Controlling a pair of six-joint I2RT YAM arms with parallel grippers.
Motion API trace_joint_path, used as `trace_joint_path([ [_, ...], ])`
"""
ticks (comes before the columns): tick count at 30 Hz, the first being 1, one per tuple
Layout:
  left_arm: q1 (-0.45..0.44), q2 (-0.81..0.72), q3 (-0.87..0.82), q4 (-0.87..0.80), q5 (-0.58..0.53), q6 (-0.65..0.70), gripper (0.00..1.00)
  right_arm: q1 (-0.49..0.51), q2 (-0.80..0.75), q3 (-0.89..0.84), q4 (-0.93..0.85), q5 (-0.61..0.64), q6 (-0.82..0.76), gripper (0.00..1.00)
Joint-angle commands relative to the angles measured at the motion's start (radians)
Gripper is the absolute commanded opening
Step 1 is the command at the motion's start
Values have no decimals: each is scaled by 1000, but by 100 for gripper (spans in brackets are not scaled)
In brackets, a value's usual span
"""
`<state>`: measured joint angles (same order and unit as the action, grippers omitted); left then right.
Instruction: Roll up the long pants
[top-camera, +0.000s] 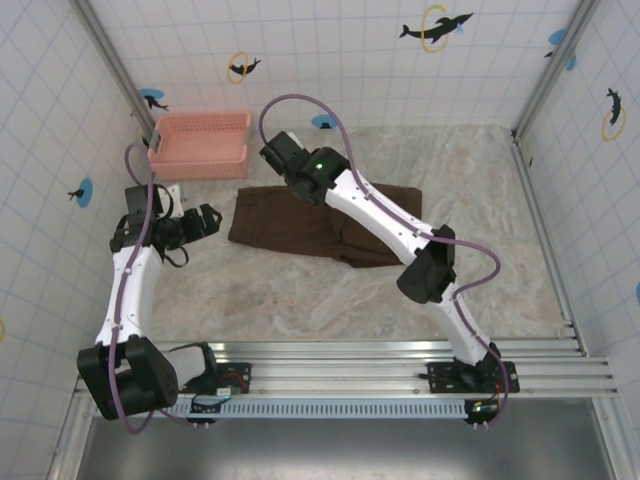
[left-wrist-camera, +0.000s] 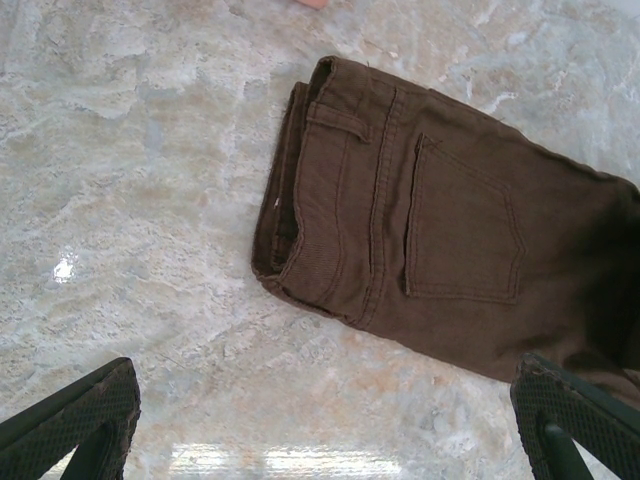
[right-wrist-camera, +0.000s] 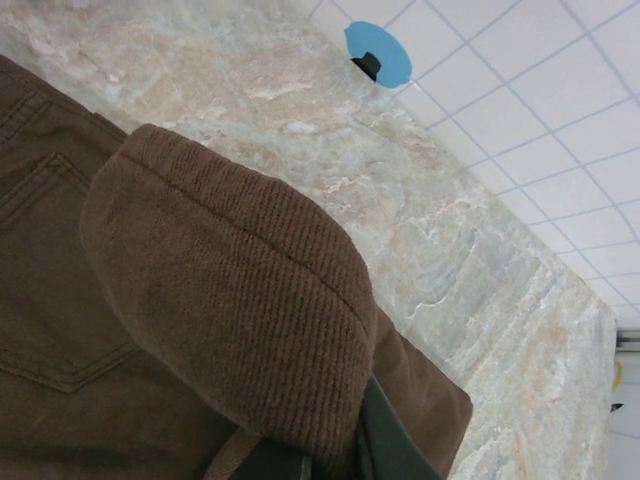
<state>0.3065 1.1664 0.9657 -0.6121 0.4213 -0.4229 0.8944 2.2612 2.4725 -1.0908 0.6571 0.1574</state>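
The long pants (top-camera: 270, 222), plain dark chocolate-brown trousers of soft ribbed fabric, lie folded into a flat oblong on the beige marble-patterned table (top-camera: 300, 295). They sit directly beneath the right gripper (top-camera: 283, 160) and just to the right of the left gripper (top-camera: 210, 222).

The right arm reaches diagonally across the cloth. Its gripper is clamped tight on the trousers. In the wrist view a rounded fold of the brown fabric, with a stitched hem running along it, is drawn up and draped over the dark fingers (right-wrist-camera: 385, 450), hiding most of them. Below and to the left of that fold lies the flat part of the trousers, with a back pocket seam showing. Beyond the fold the bare table runs up to the white tiled wall, where a round blue sticker (right-wrist-camera: 378, 55) is stuck.

The left gripper stands with its jaws spread wide and holds nothing. Its black, knobbly pads (left-wrist-camera: 95, 410) frame the bare table. The waistband end of the trousers lies ahead of it, showing a belt loop and a sewn back pocket. The lower edge of the cloth runs close by the right-hand pad, but I cannot tell whether they touch.

A pink plastic lattice basket (top-camera: 200, 145) stands beyond the left gripper, against the far wall and apart from the trousers.
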Motion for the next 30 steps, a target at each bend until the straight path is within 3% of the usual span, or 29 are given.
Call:
trace_joint_path([
  [1, -6, -16, -9, -6, 2, -2, 97, 23, -92, -10, 21, 40, -12, 0],
  [11, -5, -27, -14, -12, -1, 3, 97, 41, -101, -10, 26, 26, -27, 0],
  [21, -5, -11, -17, 11, 3, -17, 97, 40, 11, 37, 59, -36, -42, 0],
  [30, -10, 3, -58, 153, 112, -191, 97, 33, 125, 113, 69, -130, -30, 0],
])
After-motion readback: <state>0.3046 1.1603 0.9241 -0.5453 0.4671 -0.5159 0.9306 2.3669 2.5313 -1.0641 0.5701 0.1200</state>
